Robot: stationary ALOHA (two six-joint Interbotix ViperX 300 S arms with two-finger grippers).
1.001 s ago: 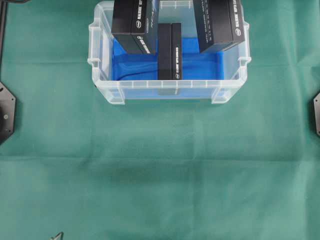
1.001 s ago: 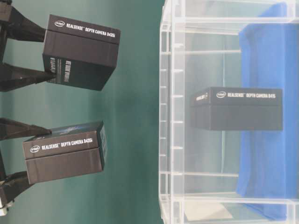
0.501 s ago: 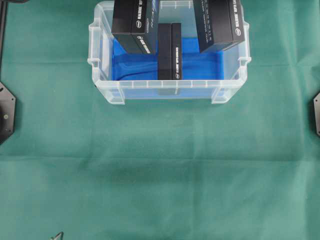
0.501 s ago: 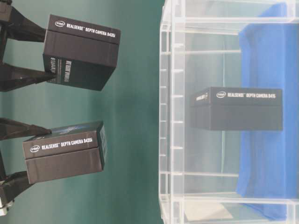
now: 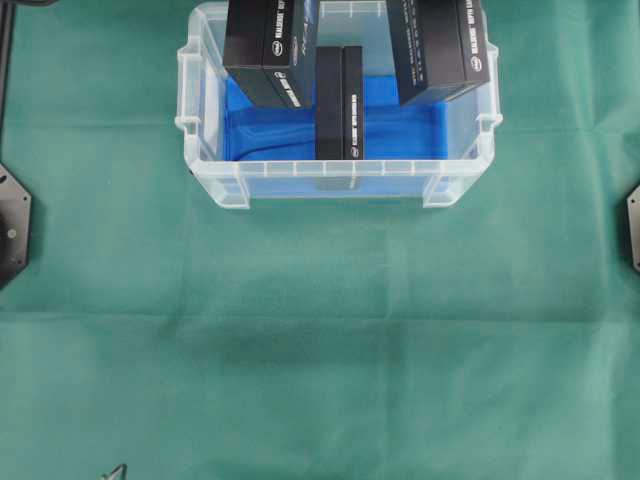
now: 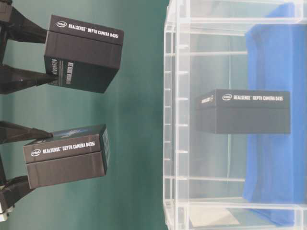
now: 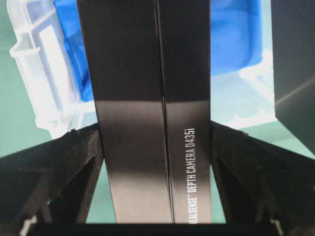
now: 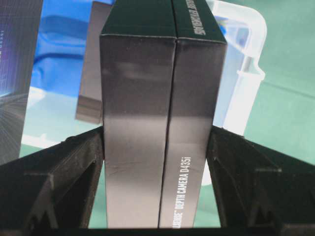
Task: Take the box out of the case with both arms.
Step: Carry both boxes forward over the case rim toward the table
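Note:
The clear case (image 5: pixel 320 180) stands at the far middle of the green cloth, and one black box (image 5: pixel 339 100) stands upright on its blue liner (image 5: pixel 400 130). My left gripper (image 7: pixel 156 132) is shut on a second black box (image 7: pixel 147 73), held above the case's left half (image 5: pixel 262 45). My right gripper (image 8: pixel 156 132) is shut on a third black box (image 8: pixel 142 73) above the case's right half (image 5: pixel 435 45). The table-level view shows both held boxes (image 6: pixel 67 160) (image 6: pixel 84 57) lifted clear of the case rim (image 6: pixel 170 115), each pinched between black fingers. The overhead view cuts off both grippers.
Green cloth covers the table in front of the case. The black arm bases sit at the left edge (image 5: pixel 12 225) and the right edge (image 5: pixel 633 225). The two held boxes hang side by side with a gap between them.

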